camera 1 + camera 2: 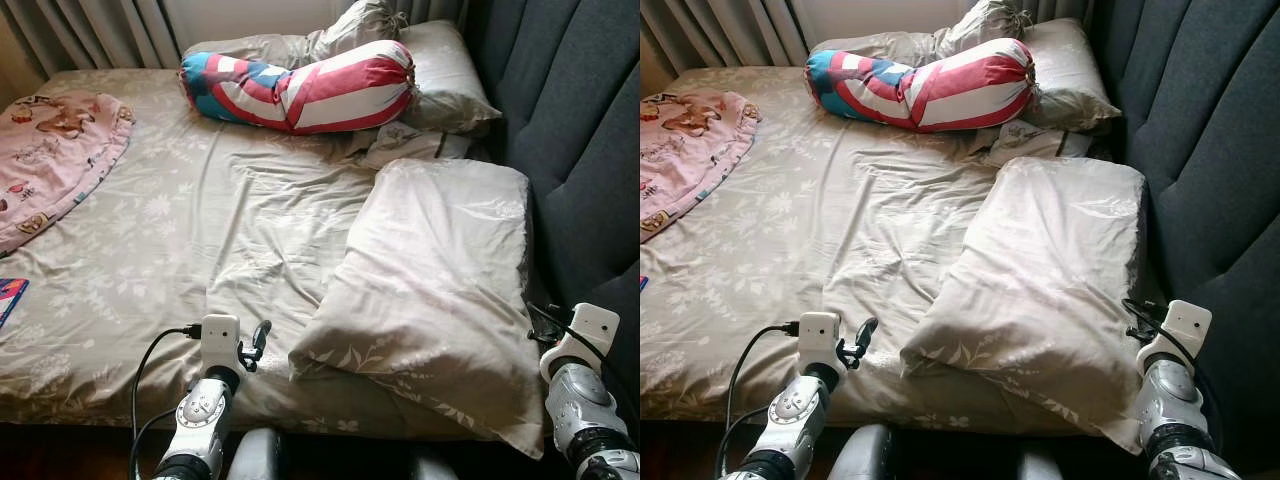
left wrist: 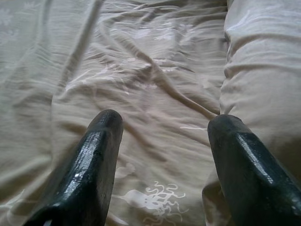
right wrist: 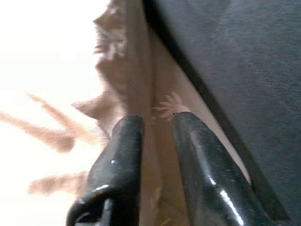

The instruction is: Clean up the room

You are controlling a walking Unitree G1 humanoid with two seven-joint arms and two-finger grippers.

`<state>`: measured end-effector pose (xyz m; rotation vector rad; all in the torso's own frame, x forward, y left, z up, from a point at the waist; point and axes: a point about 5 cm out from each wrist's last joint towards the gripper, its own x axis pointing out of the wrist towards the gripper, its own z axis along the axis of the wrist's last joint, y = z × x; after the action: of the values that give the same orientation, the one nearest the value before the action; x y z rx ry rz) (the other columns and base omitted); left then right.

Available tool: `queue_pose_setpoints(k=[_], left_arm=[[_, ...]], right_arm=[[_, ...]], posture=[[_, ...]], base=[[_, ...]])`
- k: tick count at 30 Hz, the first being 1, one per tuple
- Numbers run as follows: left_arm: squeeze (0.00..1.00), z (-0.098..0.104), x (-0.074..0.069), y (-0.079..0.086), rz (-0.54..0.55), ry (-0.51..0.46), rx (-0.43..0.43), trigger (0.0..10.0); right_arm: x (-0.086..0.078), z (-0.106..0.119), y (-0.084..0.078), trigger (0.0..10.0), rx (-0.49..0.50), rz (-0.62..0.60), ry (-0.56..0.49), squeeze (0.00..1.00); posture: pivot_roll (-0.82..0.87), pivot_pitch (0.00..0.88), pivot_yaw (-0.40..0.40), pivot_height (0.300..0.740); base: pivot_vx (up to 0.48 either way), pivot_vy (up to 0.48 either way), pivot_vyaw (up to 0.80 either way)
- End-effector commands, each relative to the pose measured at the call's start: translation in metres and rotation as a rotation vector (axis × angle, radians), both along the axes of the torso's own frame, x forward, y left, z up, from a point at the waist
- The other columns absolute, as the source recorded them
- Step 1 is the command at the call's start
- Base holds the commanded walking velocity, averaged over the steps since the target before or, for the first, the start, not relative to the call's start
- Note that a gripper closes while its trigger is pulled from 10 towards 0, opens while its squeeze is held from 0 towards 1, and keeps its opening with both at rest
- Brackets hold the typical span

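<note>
Beige pillows – 3, striped bolster – 1

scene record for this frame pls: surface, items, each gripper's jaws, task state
surface: bed with wrinkled beige floral sheet, dark padded headboard on the robot's right
near item: large beige pillow, lying askew beside the headboard
far items: striped red, white and blue bolster; beige pillow behind it
left edge: pink printed blanket
left gripper: jaws open, over the sheet next to the large pillow
right gripper: jaws nearly closed on the large pillow's edge by the headboard
task state: bed not yet tidy
</note>
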<state>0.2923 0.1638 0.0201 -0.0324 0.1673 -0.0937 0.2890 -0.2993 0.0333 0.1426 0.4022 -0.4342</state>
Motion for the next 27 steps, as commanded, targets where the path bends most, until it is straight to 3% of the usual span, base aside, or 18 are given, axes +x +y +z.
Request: queue_pose_setpoints(k=[1,12,18,23,24,27], left_arm=[[0.0,-0.005,-0.003,0.001,-0.005,0.037,0.009,10.0],[0.0,-0.006,-0.003,0.001,-0.009,0.039,0.011,10.0],[0.0,-0.006,-0.003,0.001,-0.011,0.039,0.014,10.0],[0.0,-0.006,-0.003,0.0,-0.015,0.039,0.015,10.0],[0.0,-0.006,-0.003,0.0,-0.015,0.039,0.015,10.0],[0.0,-0.006,-0.003,0.0,-0.016,0.039,0.015,10.0]], right_arm=[[0.0,0.001,-0.003,10.0,0.006,0.004,0.0,1.0],[-0.001,0.007,-0.012,10.0,0.032,0.068,-0.007,1.0],[-0.001,0.001,-0.003,10.0,0.083,0.151,0.012,1.0],[-0.005,-0.005,-0.003,10.0,0.084,0.146,0.065,1.0],[-0.007,-0.007,-0.003,10.0,0.083,0.143,0.088,0.0],[-0.008,-0.009,-0.003,10.0,0.082,0.142,0.101,0.0]], posture=[[-0.05,0.086,0.041,0.632],[-0.06,0.089,0.039,0.632],[-0.06,0.09,0.042,0.632],[-0.06,0.09,0.042,0.632],[-0.05,0.091,0.042,0.632],[-0.05,0.091,0.042,0.632]], base=[[0.0,0.0,0.0],[0.0,0.0,0.0],[0.0,0.0,0.0],[0.0,0.0,0.0],[0.0,0.0,0.0],[0.0,0.0,0.0]])
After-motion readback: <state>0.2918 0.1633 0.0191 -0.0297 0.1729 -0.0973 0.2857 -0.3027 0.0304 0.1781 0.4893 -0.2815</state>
